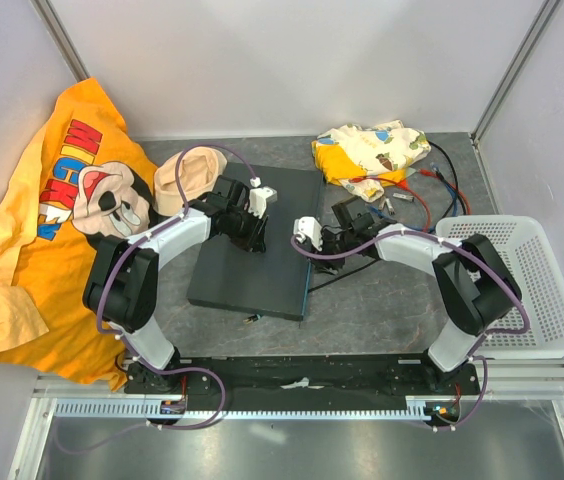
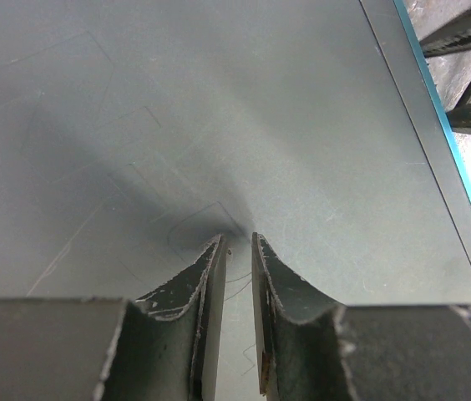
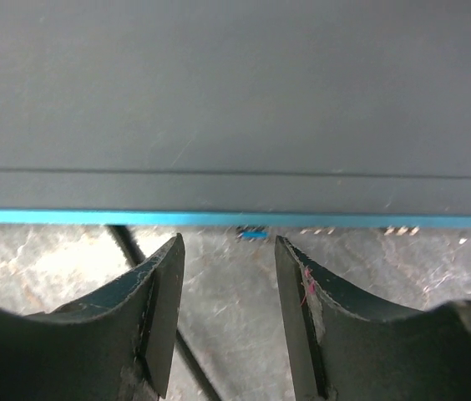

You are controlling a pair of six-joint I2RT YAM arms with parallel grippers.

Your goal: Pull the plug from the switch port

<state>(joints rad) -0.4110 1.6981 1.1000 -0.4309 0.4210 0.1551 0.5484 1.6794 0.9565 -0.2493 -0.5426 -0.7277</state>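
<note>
The switch (image 1: 252, 255) is a flat dark grey box in the table's middle, with its teal edge (image 1: 307, 265) facing right. My left gripper (image 1: 254, 238) rests its tips on the switch top (image 2: 219, 125); its jaws (image 2: 235, 238) stand a narrow gap apart with nothing between them. My right gripper (image 1: 307, 238) is open and empty, and faces the teal edge (image 3: 219, 217) from close by (image 3: 227, 242). A black cable (image 3: 123, 242) leaves that edge left of my left finger and runs away to the right (image 1: 330, 278). A small teal and black bit of the plug itself shows just past the edge, between my right gripper's fingers.
A white mesh basket (image 1: 542, 290) stands at the right. An orange printed shirt (image 1: 52, 220) and a beige cloth (image 1: 184, 180) lie at the left. A yellow patterned cloth (image 1: 367, 155) and loose red, blue and black cables (image 1: 432, 185) lie behind the right arm.
</note>
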